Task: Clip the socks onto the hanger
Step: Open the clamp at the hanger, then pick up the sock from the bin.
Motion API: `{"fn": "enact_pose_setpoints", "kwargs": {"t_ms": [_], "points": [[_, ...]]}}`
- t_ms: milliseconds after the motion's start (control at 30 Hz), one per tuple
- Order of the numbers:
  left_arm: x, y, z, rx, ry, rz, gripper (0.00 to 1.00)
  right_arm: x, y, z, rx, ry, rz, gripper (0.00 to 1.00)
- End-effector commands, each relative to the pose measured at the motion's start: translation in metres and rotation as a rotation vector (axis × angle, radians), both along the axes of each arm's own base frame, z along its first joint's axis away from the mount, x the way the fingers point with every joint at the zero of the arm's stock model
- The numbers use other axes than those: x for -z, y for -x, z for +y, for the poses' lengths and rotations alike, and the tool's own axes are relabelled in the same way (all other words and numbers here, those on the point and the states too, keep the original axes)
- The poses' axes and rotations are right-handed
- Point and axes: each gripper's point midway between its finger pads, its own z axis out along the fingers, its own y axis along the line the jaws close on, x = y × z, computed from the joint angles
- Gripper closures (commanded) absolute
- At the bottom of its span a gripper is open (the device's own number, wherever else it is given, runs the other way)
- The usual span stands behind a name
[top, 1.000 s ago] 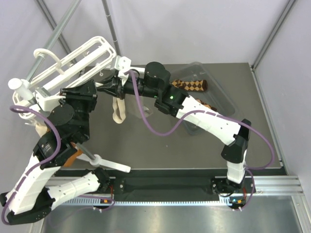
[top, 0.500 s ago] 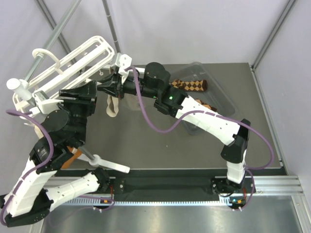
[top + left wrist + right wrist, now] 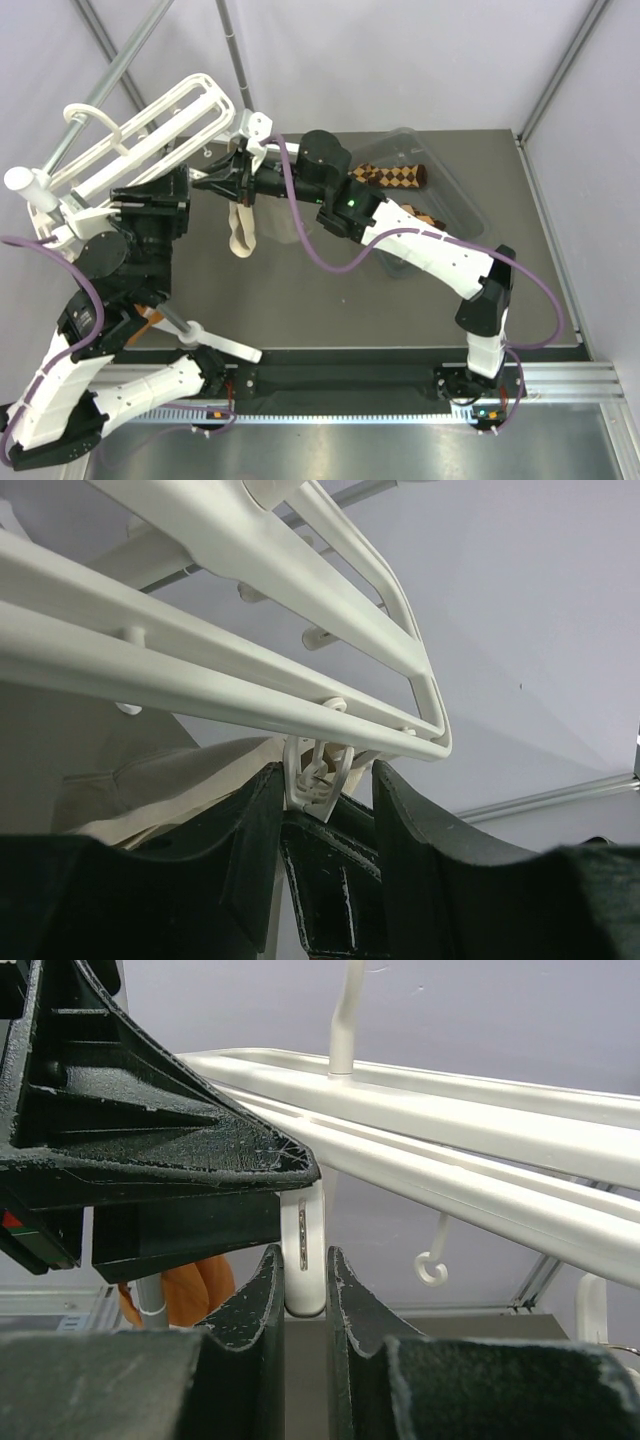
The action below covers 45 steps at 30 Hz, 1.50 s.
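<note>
The white hanger (image 3: 150,130) hangs tilted at the upper left; its bars also cross the left wrist view (image 3: 230,690) and the right wrist view (image 3: 480,1140). One argyle sock (image 3: 395,177) lies in a clear bin (image 3: 455,200). A second argyle sock (image 3: 428,216) there is mostly hidden by my right arm. My right gripper (image 3: 218,182) (image 3: 303,1260) is shut on a white clip (image 3: 303,1245) under the hanger. My left gripper (image 3: 190,190) (image 3: 325,785) is open, with a small clip (image 3: 318,780) between its fingers, against the left one.
A plain beige sock (image 3: 240,228) (image 3: 150,790) hangs from the hanger. An orange sock (image 3: 148,322) (image 3: 190,1285) shows behind my left arm. Grey metal poles (image 3: 110,70) cross behind the hanger. A white-tipped rod (image 3: 215,342) lies near the table's front edge.
My left arm has shifted left and lower, and the hanger frame has moved slightly with it. The beige sock has swung a little. My right gripper has stayed shut on the clip.
</note>
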Motion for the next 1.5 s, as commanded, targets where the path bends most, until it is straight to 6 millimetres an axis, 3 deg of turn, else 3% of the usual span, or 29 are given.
{"fn": "enact_pose_setpoints", "kwargs": {"t_ms": [0,267,367,467,500,600,700,733,867,1067,1167,1200,1267,1300,1367,1400,1467], "points": [[-0.017,0.006,0.020,-0.068,0.061,-0.058,0.55,-0.029,0.011,-0.020,-0.021,-0.050,-0.019,1.00],[-0.014,0.006,0.022,-0.084,0.054,-0.058,0.59,-0.033,0.009,-0.027,-0.021,-0.066,-0.009,1.00],[-0.013,0.005,0.023,-0.087,0.054,-0.061,0.66,-0.031,0.010,-0.026,-0.028,-0.065,-0.006,1.00],[-0.013,0.004,0.021,-0.088,0.042,-0.063,0.82,-0.029,0.010,-0.026,-0.037,-0.060,-0.006,1.00],[-0.014,0.004,0.020,-0.086,0.031,-0.065,1.00,-0.029,0.011,-0.026,-0.039,-0.059,-0.007,1.00],[-0.014,0.003,0.019,-0.084,0.020,-0.063,1.00,-0.030,0.010,-0.027,-0.031,-0.061,-0.005,0.99],[-0.011,0.003,0.019,-0.085,0.007,-0.046,1.00,-0.029,0.009,-0.030,-0.021,-0.050,0.006,0.60],[-0.010,0.002,0.018,-0.083,-0.002,-0.039,1.00,-0.033,0.009,-0.036,-0.012,-0.054,0.007,0.43],[-0.006,0.001,0.016,-0.078,-0.015,-0.026,1.00,-0.040,0.012,-0.059,0.044,-0.054,0.026,0.25],[0.000,-0.003,0.007,-0.052,-0.051,-0.004,1.00,-0.038,-0.001,-0.115,0.244,-0.045,0.078,0.19],[0.005,-0.007,0.000,-0.039,-0.078,0.008,1.00,-0.017,-0.032,-0.149,0.419,0.006,0.135,0.18],[0.006,-0.007,-0.001,-0.035,-0.090,0.011,1.00,-0.007,-0.055,-0.171,0.495,0.028,0.214,0.18],[0.008,-0.008,-0.002,-0.034,-0.101,0.016,1.00,0.004,-0.078,-0.197,0.552,0.024,0.361,0.21],[0.009,-0.008,-0.003,-0.033,-0.106,0.015,1.00,0.017,-0.108,-0.229,0.642,0.020,0.420,0.22],[0.011,-0.009,-0.004,-0.034,-0.110,0.011,1.00,0.043,-0.133,-0.261,0.740,0.013,0.559,0.25],[0.012,-0.010,-0.005,-0.033,-0.113,0.011,1.00,0.066,-0.156,-0.293,0.832,0.017,0.630,0.26],[0.014,-0.011,-0.007,-0.026,-0.115,0.007,1.00,0.098,-0.173,-0.320,0.901,0.038,0.748,0.27]]}}
